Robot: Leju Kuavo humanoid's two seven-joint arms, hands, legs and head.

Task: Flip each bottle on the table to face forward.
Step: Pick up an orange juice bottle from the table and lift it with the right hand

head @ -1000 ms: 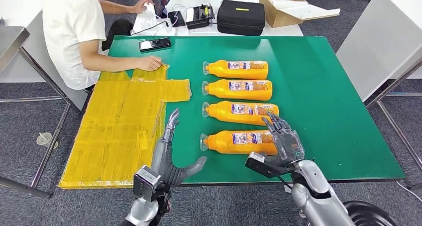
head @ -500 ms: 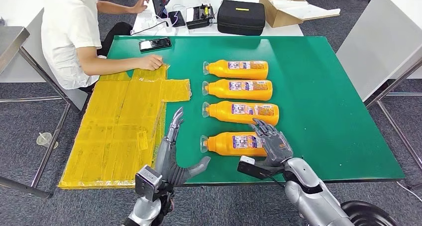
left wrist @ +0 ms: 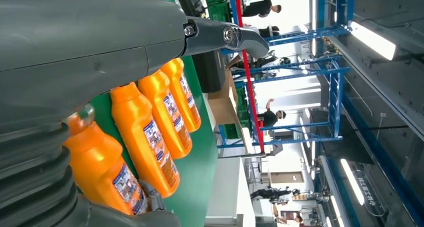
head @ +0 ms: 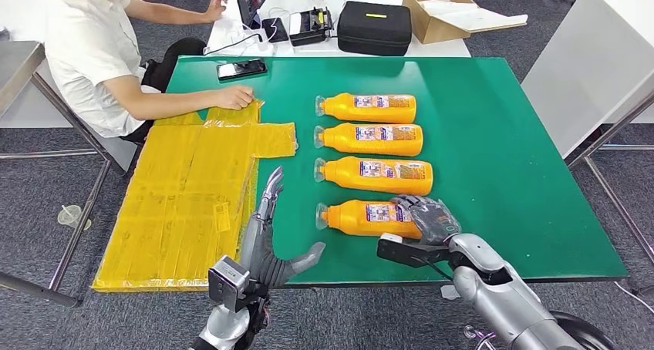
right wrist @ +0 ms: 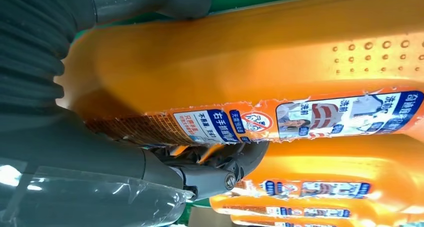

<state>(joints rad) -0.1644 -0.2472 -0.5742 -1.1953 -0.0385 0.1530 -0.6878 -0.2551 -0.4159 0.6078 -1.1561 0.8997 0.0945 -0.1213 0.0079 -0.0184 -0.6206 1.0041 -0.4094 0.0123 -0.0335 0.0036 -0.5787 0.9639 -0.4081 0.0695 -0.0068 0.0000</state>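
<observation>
Four orange bottles lie on their sides in a row on the green table [head: 501, 134], caps towards the yellow sheet [head: 193, 188]; the nearest bottle [head: 362, 218] sits close to the table's front edge, and the right hand [head: 430, 219] grips its base end, fingers curled over the top and thumb underneath; the left hand [head: 270, 242] is open, fingers spread and holding nothing, just left of that bottle's cap; a person [head: 85, 49] sits at the far left corner, one hand on the sheet.
</observation>
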